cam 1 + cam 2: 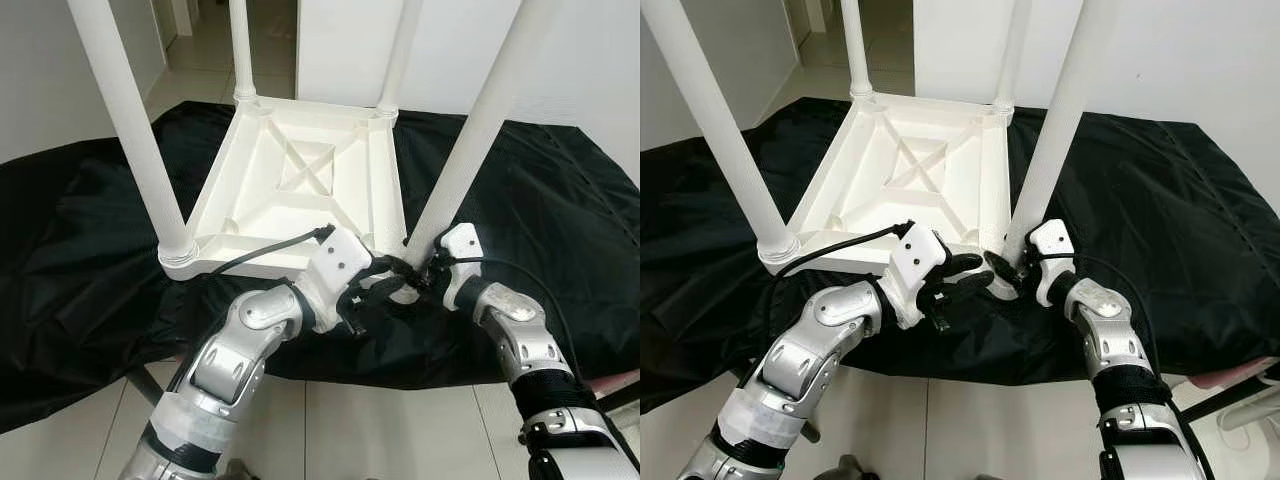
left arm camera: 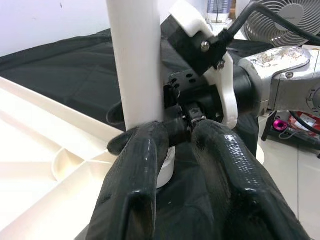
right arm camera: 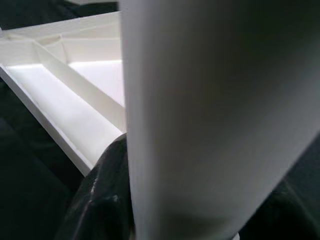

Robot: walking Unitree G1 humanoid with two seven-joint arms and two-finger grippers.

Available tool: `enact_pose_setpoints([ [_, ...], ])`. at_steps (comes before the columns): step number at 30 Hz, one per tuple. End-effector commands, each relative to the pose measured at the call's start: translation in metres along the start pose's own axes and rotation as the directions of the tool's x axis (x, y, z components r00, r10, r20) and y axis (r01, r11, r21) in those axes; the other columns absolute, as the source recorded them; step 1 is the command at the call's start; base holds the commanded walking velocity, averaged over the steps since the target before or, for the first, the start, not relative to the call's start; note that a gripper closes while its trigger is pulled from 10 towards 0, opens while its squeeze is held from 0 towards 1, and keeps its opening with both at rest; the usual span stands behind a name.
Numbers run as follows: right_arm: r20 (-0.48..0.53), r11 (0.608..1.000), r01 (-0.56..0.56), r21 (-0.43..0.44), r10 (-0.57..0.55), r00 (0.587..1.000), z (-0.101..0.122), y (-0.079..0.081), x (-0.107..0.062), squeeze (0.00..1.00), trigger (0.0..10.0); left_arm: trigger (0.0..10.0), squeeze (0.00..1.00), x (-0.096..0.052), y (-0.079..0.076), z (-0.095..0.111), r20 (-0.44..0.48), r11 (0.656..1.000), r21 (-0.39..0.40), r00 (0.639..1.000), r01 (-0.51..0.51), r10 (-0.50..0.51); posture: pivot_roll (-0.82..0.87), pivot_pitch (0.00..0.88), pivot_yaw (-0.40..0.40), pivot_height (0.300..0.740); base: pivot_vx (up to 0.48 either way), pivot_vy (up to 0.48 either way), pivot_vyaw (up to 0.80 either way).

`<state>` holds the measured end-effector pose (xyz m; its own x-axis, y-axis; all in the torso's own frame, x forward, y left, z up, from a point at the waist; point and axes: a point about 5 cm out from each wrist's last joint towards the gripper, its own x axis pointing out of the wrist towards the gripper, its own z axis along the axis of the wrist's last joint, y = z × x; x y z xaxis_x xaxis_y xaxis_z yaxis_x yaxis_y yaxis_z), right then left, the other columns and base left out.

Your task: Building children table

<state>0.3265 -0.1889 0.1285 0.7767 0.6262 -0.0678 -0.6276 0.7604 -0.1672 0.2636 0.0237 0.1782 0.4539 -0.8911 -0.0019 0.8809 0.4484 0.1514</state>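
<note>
Both pincers meet at the base of the leg [image 1: 470, 150] at the upturned table's [image 1: 300, 180] 5 o'clock corner: right pincer [image 1: 1012, 268] clamps it, left pincer [image 1: 975, 275] narrow beside it.

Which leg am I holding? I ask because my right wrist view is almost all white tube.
Observer: The near right leg of the upturned table. The right gripper clasps it just above its base.
Operator: Where is the left gripper?
Observer: The left gripper is at the same leg's base, facing yours.
Operator: And the rest?
Observer: The other legs stand upright in their corners. The table lies on a black cloth.
</note>
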Motion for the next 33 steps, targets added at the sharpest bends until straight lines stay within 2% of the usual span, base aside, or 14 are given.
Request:
enact_pose_setpoints([
  [1,-0.021,0.999,-0.031,-0.028,0.030,0.999,-0.003,0.003,0.001,0.00,0.0,10.0,0.00,-0.001,0.001,-0.001,-0.007,0.998,0.011,0.998,-0.056,0.056,0.02,0.000,-0.028,0.740,0.000,0.000,0.00],
  [2,-0.019,1.000,-0.024,-0.018,0.024,1.000,-0.004,0.003,0.000,0.00,0.1,10.0,0.00,-0.001,0.001,-0.001,-0.007,0.999,0.011,0.999,-0.053,0.053,0.02,0.000,-0.027,0.740,0.000,0.000,0.00],
  [3,-0.017,1.000,-0.019,-0.011,0.019,1.000,-0.005,0.003,-0.001,0.00,4.4,10.0,0.00,-0.001,0.000,-0.001,-0.008,0.999,0.011,0.999,-0.052,0.052,0.02,0.000,-0.027,0.740,0.000,0.000,0.00],
  [4,-0.017,1.000,-0.019,-0.011,0.019,1.000,-0.005,0.003,-0.001,0.00,4.4,10.0,0.00,-0.001,0.000,-0.001,-0.008,0.999,0.011,0.999,-0.052,0.052,0.02,0.000,-0.027,0.740,0.000,0.000,0.00],
  [5,-0.004,1.000,-0.004,0.006,0.004,1.000,-0.006,0.004,-0.002,0.00,10.0,10.0,0.00,-0.001,0.000,-0.001,-0.008,0.999,0.010,0.999,-0.048,0.048,0.01,0.000,-0.024,0.740,0.000,0.000,0.00],
  [9,0.004,1.000,0.012,0.018,-0.012,1.000,-0.006,0.005,-0.002,0.00,10.0,10.0,0.00,-0.001,0.000,-0.001,-0.008,0.999,0.011,0.999,-0.046,0.046,0.01,0.000,-0.021,0.740,0.000,0.000,0.00],
  [15,-0.047,0.982,0.177,0.063,-0.174,0.984,-0.015,0.003,-0.001,0.00,10.0,10.0,0.00,0.000,-0.001,-0.001,-0.008,0.999,0.011,0.999,-0.036,0.037,0.00,0.000,-0.019,0.740,0.000,0.000,0.00],
  [22,-0.082,0.934,0.338,0.119,-0.330,0.940,-0.021,0.022,0.006,0.00,10.0,10.0,0.00,0.001,-0.003,-0.002,-0.011,0.999,0.013,1.000,-0.029,0.029,0.00,0.000,-0.019,0.740,0.000,0.000,0.00],
  [26,-0.115,0.844,0.507,0.174,-0.494,0.862,-0.020,0.041,0.015,0.00,10.0,10.0,0.00,0.001,-0.003,-0.001,-0.010,1.000,0.013,1.000,-0.028,0.028,0.00,0.000,-0.021,0.740,0.000,0.000,0.00],
  [28,-0.115,0.844,0.507,0.174,-0.494,0.862,-0.020,0.041,0.015,0.00,10.0,10.0,0.00,0.001,-0.003,-0.001,-0.010,1.000,0.013,1.000,-0.028,0.028,0.00,0.000,-0.021,0.740,0.000,0.000,0.00],
  [29,-0.125,0.808,0.560,0.183,-0.546,0.828,-0.019,0.044,0.017,0.00,10.0,10.0,0.00,0.002,-0.003,-0.001,-0.009,1.000,0.012,1.000,-0.027,0.027,0.00,0.000,-0.021,0.740,0.000,0.000,0.00],
  [30,-0.125,0.808,0.560,0.183,-0.546,0.828,-0.019,0.044,0.017,0.00,10.0,10.0,0.00,0.002,-0.003,-0.001,-0.009,1.000,0.012,1.000,-0.027,0.027,0.00,0.000,-0.021,0.740,0.000,0.000,0.00],
  [31,-0.142,0.723,0.670,0.167,-0.655,0.742,-0.017,0.048,0.019,0.00,10.0,10.0,0.00,0.002,-0.003,-0.001,-0.008,1.000,0.011,1.000,-0.024,0.024,0.00,0.000,-0.024,0.740,0.000,0.000,0.00],
  [33,-0.147,0.696,0.699,0.166,-0.683,0.715,-0.015,0.053,0.021,0.00,10.0,10.0,0.00,0.003,-0.004,-0.001,-0.007,1.000,0.011,1.000,-0.024,0.024,0.00,0.000,-0.025,0.740,0.000,0.000,0.00],
])
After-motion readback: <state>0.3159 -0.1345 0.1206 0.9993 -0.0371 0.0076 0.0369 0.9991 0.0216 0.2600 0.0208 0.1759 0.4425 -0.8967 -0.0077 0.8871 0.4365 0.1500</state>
